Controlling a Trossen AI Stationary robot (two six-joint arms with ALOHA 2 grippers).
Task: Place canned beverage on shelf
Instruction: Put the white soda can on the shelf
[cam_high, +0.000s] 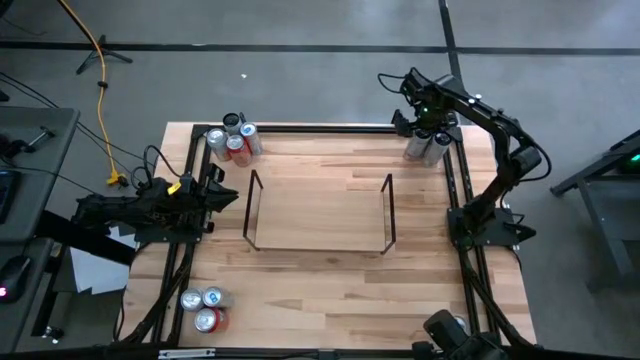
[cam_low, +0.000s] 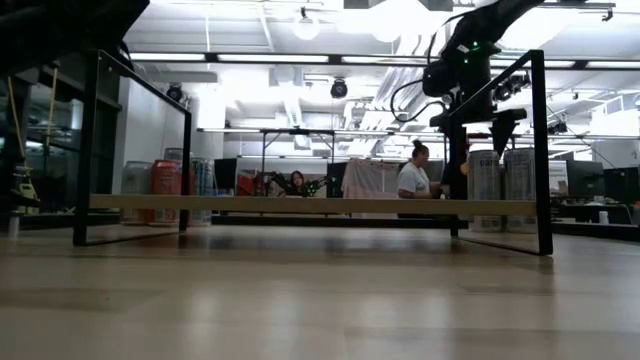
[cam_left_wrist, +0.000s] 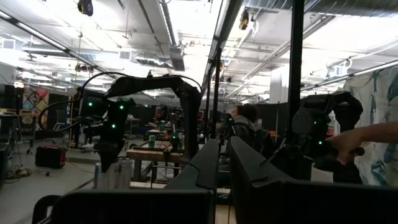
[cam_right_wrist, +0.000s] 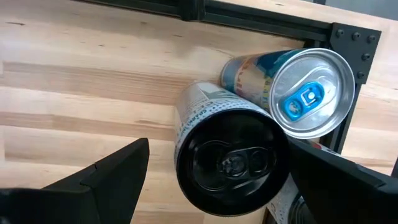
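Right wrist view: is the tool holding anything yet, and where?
Nothing held. The right tool is open, its fingers either side of the black-topped white can without gripping. The left tool is shut, empty.

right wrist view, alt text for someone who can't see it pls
The right hand hangs open over a black-topped can, one finger on each side. A silver-topped can with a blue tab stands beside it in the wooden table's corner.
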